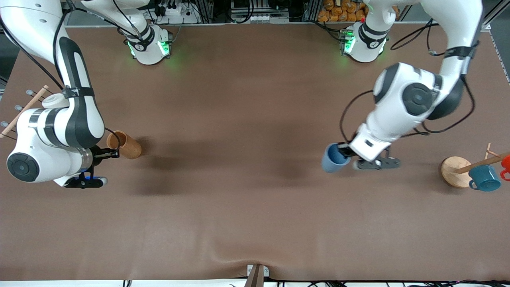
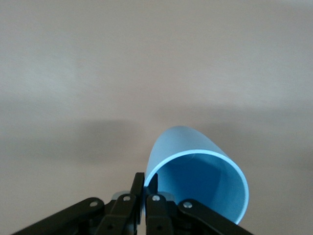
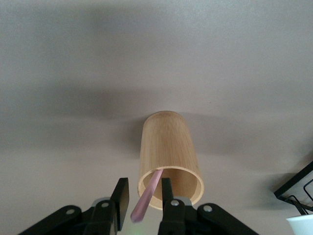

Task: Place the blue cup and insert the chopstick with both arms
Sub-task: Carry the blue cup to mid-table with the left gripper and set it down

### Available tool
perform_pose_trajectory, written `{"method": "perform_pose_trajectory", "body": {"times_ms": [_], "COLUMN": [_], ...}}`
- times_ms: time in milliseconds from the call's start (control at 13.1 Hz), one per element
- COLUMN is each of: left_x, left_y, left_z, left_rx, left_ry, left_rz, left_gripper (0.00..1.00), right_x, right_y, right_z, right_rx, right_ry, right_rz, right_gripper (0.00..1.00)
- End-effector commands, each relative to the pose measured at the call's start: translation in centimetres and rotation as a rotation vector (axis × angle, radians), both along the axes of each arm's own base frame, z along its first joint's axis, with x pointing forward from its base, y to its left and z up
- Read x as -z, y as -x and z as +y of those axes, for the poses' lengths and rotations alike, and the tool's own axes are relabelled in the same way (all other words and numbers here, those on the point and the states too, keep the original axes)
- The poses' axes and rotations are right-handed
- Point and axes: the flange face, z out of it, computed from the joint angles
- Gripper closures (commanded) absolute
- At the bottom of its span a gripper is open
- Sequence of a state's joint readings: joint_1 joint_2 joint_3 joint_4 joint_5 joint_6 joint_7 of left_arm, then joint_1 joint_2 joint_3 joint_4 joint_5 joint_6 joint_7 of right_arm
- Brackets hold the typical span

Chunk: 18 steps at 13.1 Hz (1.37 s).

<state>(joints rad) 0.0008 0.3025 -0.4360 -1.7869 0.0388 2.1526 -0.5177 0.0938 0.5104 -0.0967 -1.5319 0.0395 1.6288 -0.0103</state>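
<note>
The blue cup [image 1: 334, 158] hangs tilted in my left gripper [image 1: 345, 152] over the table toward the left arm's end. In the left wrist view the gripper [image 2: 145, 190] is shut on the rim of the cup [image 2: 195, 166], one finger inside and one outside. The pale pink chopstick [image 3: 146, 198] leans out of a bamboo cup [image 3: 168, 154] and passes between the fingers of my open right gripper [image 3: 143, 198], which do not touch it. In the front view the right gripper [image 1: 110, 153] is at the mouth of the bamboo cup [image 1: 124, 145], toward the right arm's end.
A round wooden rack base [image 1: 454, 170] with a slanted peg carries a teal mug [image 1: 484, 178] and a red mug [image 1: 506, 165] at the left arm's end. A long wooden rod [image 1: 24, 111] on a rack lies at the right arm's end.
</note>
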Motion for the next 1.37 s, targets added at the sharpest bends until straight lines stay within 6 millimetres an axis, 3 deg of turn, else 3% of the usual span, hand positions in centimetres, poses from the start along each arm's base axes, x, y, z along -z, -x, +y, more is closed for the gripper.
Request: {"method": "perform_pose_trajectory", "body": {"times_ms": [0,76,228,685,837,989,1141,1293], "left_x": [0.0,0.2,0.9,4.2,5.9,8.0,11.1,12.5], "left_y": [1.3,1.8,3.0,6.6,6.6,8.0,9.0,10.4], "left_z": [-6.2,-7.9,-11.3,-17.8,-19.1,-22.3,-24.1,-25.5], "left_rx": [-0.086,-0.122,-0.161,-0.233,-0.269,-0.304,-0.289,-0.248], "left_ry": [0.023,0.025,0.034,-0.025,-0.04,-0.042,-0.086,-0.12], "left_rz": [0.035,0.043,0.065,0.074,0.078,0.098,0.072,0.04], "left_gripper": [1.0,1.0,1.0,1.0,1.0,1.0,1.0,1.0], "right_x": [-0.1,-0.2,-0.2,-0.5,-1.4,-3.5,-5.8,-8.1], "right_y": [0.0,0.0,0.1,0.3,0.4,0.6,0.8,0.3], "right_z": [0.1,0.0,0.0,-0.2,-0.2,-0.2,-0.2,0.0], "right_rx": [0.005,0.007,0.003,-0.001,-0.002,-0.003,-0.005,-0.014], "right_ry": [0.009,0.009,0.007,0.004,0.004,0.004,0.001,0.0], "right_rz": [-0.004,-0.005,-0.001,0.012,0.016,0.003,-0.02,-0.055], "right_gripper": [0.65,0.7,1.0,1.0,1.0,1.0,1.0,1.0]}}
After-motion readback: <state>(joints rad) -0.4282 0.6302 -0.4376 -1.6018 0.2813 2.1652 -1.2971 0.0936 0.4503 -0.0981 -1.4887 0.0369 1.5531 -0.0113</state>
